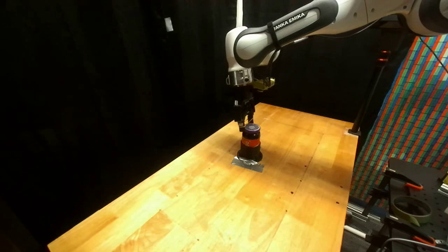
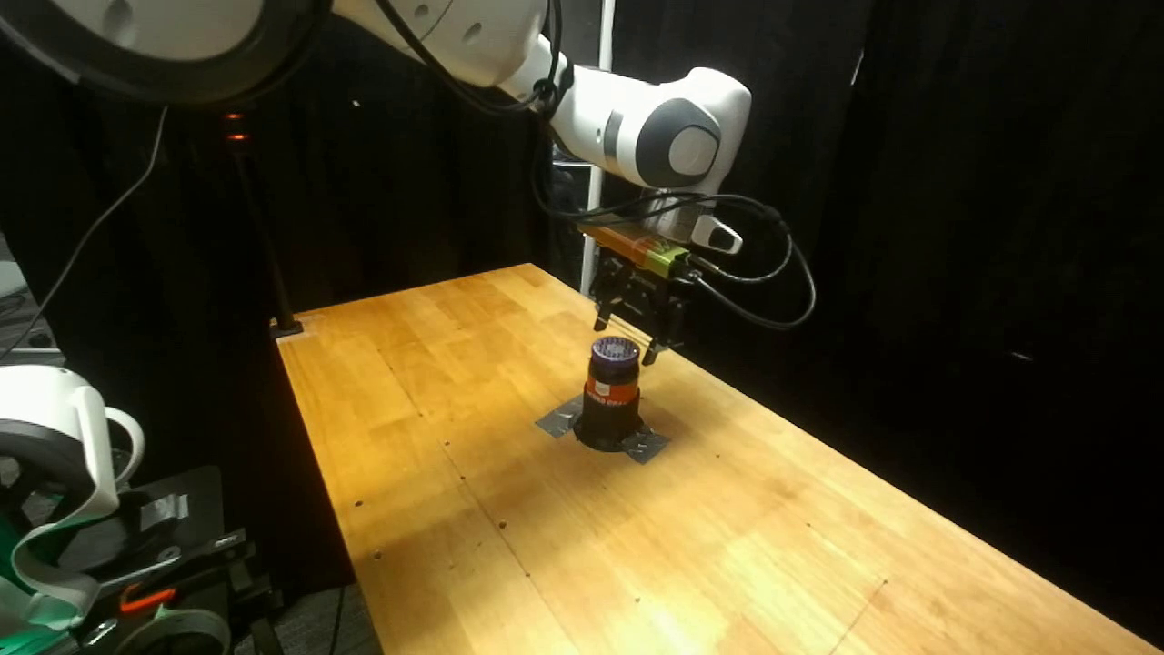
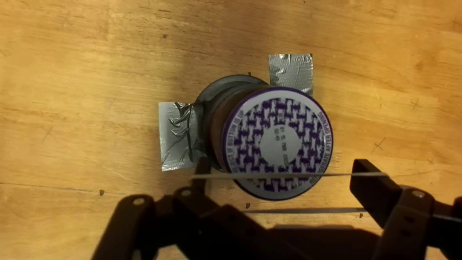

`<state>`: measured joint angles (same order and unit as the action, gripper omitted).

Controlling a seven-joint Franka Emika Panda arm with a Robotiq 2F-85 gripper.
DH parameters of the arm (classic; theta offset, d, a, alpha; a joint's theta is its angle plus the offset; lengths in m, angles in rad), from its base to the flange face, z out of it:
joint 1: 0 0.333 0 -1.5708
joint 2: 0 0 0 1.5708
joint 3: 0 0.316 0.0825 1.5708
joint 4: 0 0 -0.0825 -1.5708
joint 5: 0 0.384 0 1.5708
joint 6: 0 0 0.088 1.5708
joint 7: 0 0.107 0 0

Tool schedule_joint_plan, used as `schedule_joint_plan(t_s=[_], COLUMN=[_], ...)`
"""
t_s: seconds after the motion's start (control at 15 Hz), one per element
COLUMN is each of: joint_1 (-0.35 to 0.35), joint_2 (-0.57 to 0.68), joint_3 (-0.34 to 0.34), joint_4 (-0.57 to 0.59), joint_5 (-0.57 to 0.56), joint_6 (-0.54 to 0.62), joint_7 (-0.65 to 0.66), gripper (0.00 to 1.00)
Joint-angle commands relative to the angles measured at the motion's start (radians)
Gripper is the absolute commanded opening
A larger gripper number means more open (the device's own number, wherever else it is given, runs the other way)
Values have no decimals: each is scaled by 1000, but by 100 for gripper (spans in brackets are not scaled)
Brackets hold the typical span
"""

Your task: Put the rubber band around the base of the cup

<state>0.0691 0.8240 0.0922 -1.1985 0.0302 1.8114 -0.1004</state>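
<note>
The cup is an upright dark jar with an orange-red stripe in both exterior views (image 1: pixel 251 142) (image 2: pixel 612 391). Its purple-and-white lid fills the middle of the wrist view (image 3: pixel 281 141). My gripper (image 3: pixel 281 169) is open, and its fingers are spread wider than the lid. A thin pale rubber band (image 3: pixel 335 174) is stretched between the two fingers. One strand crosses in front of the lid's lower part in the wrist view, and a second, darker line shows below it. In both exterior views the gripper (image 1: pixel 246 125) (image 2: pixel 626 342) is at about lid height or just above, to the cup's far side.
The cup stands in a black flanged holder (image 2: pixel 607 428) fixed to the wooden table (image 1: pixel 224 210) with silver tape (image 3: pixel 177 137). The table's long edge runs close behind the gripper. A dark pole (image 1: pixel 367 94) stands at a table corner. A cart with tape and tools (image 1: pixel 413 196) stands beside the table.
</note>
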Motion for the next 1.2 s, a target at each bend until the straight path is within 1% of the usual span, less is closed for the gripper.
schedule_joint_plan(t_s=[0.0, 0.13, 0.67, 0.93, 1.13], joint_1=[6, 6, 4, 6, 9], joint_2=[33, 38, 59, 69, 75], joint_3=[1, -1, -2, -4, -6], joint_4=[56, 56, 64, 85, 105], joint_5=[18, 18, 18, 20, 16], joint_6=[-33, -21, -36, -7, -17], joint_7=[20, 30, 40, 61, 72], gripper=[100, 100, 100, 100, 100])
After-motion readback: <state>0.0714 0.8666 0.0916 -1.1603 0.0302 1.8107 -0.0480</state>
